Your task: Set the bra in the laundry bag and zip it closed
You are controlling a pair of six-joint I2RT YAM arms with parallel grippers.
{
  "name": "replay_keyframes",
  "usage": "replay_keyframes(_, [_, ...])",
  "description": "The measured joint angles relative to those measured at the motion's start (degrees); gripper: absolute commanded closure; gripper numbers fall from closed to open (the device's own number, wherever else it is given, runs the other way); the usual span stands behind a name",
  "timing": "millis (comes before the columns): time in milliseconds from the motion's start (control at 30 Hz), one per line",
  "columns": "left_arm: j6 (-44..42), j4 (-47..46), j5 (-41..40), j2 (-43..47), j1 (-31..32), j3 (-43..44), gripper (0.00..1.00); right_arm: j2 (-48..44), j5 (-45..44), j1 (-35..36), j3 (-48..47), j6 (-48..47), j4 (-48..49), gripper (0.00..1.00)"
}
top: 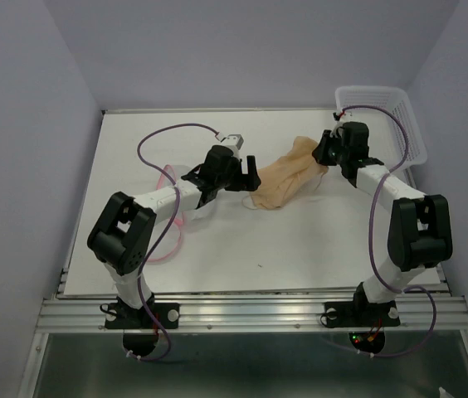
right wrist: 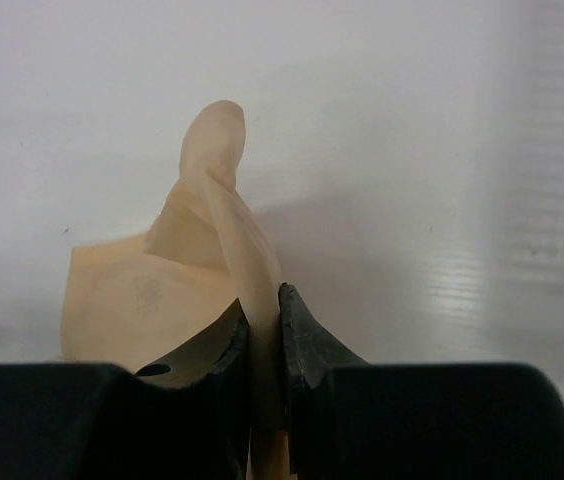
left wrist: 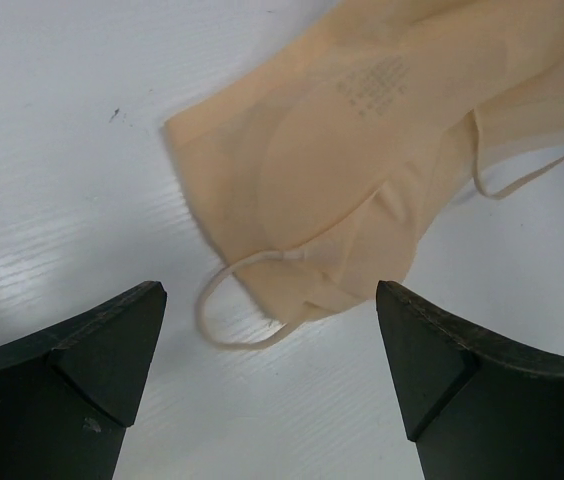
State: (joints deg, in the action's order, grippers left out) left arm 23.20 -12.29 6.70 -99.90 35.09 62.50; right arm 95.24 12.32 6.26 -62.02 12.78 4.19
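table (top: 300, 249): white and flat, carrying everything listed here.
left arm (top: 163, 199): reaches from its base up and to the right, with a purple cable (top: 168, 133) looping above it.
laundry bag (top: 192, 217): on the left part of the table, under the left arm. White mesh and pink edging show on either side of the arm. Most of it is hidden, so I cannot tell whether it is zipped or open.
left gripper (top: 247, 169): released, jaws spread wide and holding nothing. It hangs just beside the left end of the bra (top: 288, 176). In the left wrist view (left wrist: 272, 375) its dark fingers (left wrist: 92, 390) frame the garment's near corner without touching it.
bra: tan and soft, lying on the table near its middle, between the two grippers and outside the laundry bag. It slants from lower left to upper right. The left wrist view (left wrist: 362, 150) shows a rounded cup flat on the table and a thin strap loop (left wrist: 230, 310) curling out toward the fingers.
right gripper (top: 324, 157): clenched on the right end of the bra. In the right wrist view (right wrist: 264, 340) the fingers (right wrist: 307, 350) pinch an upright fold of tan fabric that rises above the tips. The rest of the bra (right wrist: 132, 300) spreads out to the left.
basket (top: 383, 116): white slotted plastic, at the far right corner of the table, behind the right gripper.
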Motion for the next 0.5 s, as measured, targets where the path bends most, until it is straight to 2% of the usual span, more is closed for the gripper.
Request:
replay_keyframes(200, [1.2, -0.1, -0.7, 1.5, -1.3, -1.6, 0.01, 0.0, -8.0, 2.5, -5.6, -9.5, -7.2, 0.76])
replay_keyframes(500, [1.8, 0.9, -1.9, 4.4, -2.6, -2.2, 0.01, 0.9, -22.4, 11.1, -9.1, -21.0, -12.1, 0.75])
